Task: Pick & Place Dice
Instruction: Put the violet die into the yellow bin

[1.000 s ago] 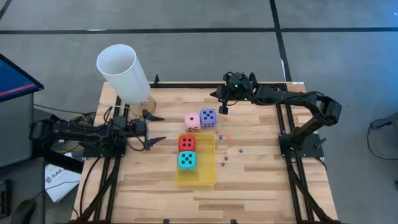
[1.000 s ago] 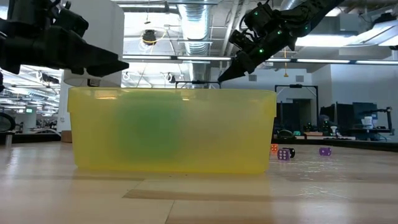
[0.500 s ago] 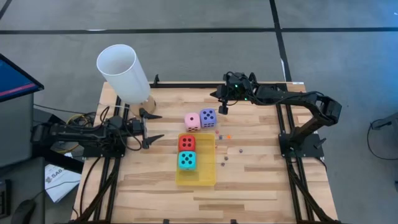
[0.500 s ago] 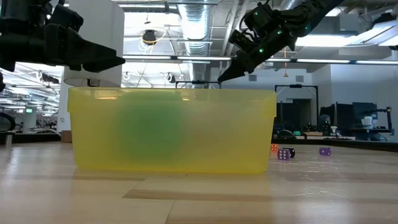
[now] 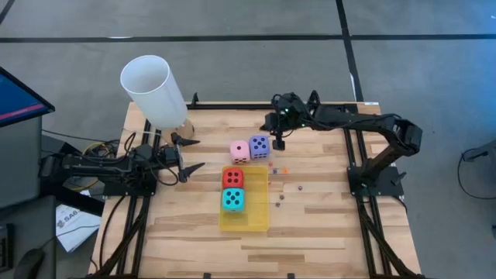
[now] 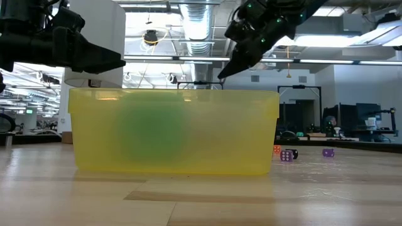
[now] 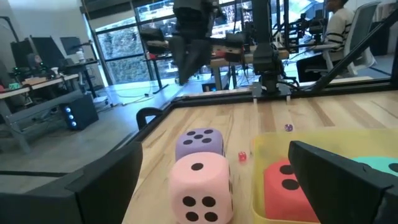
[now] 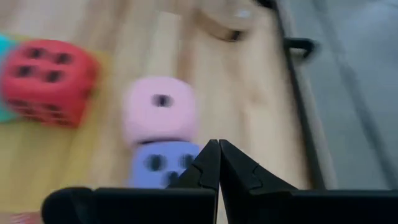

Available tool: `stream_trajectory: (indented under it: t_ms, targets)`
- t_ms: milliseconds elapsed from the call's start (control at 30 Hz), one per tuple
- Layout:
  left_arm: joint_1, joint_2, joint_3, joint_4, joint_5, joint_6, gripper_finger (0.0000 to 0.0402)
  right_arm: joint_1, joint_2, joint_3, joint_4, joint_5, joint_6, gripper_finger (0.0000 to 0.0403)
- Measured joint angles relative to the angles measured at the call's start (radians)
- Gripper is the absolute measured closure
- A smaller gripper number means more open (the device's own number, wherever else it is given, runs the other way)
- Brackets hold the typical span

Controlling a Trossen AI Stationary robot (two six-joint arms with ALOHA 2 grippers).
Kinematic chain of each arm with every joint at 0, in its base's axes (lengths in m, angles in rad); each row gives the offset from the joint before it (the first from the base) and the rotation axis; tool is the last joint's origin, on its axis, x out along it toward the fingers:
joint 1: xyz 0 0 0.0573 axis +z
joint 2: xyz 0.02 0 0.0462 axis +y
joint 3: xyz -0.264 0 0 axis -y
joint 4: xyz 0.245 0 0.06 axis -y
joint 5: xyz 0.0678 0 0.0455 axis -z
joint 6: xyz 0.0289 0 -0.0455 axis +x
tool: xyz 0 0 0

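Note:
A red die (image 5: 232, 178) and a cyan die (image 5: 232, 200) lie in the flat yellow tray (image 5: 260, 217) at mid-table. A pink die (image 5: 239, 151) and a purple die (image 5: 259, 145) rest side by side on the wood just beyond the tray's far end. My right gripper (image 5: 277, 142) hangs shut above the table, just right of the purple die (image 8: 163, 163), slanting down and touching nothing. My left gripper (image 5: 198, 154) stands open and level at the table's left, pointing at the pink die (image 7: 199, 190). Tiny dice (image 5: 280, 197) lie scattered right of the tray.
A tall white cylinder (image 5: 153, 91) on a wooden base stands at the table's far left corner, close behind my left gripper. More tiny dice (image 6: 287, 155) lie on the wood between the tray and the right arm's base (image 5: 376, 180). Black frame rails (image 5: 353, 147) edge the table.
My right gripper has moved a little toward the table's near edge, tipping slightly, and stays shut with nothing in it. The dice and the tray have not moved.

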Motion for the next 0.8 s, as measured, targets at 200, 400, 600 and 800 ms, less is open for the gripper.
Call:
stream_trajectory:
  t_ms: [200,400,600,800]
  targets:
    - [0.000,0.001,0.000,0.000,0.000,0.000,0.0009,0.017,0.062,0.038,-0.003,-0.123,-0.011,0.0403]
    - [0.000,0.001,0.000,0.000,0.000,-0.002,0.0009,0.011,0.185,0.203,-0.195,-0.118,-0.022,0.0403]
    - [0.000,0.001,0.000,0.000,0.000,-0.027,0.0009,-0.003,0.280,0.366,-0.345,-0.118,-0.022,0.0403]
    - [0.000,0.001,0.000,0.000,0.000,-0.027,0.0009,-0.013,0.322,0.398,-0.387,-0.108,-0.021,0.0402]
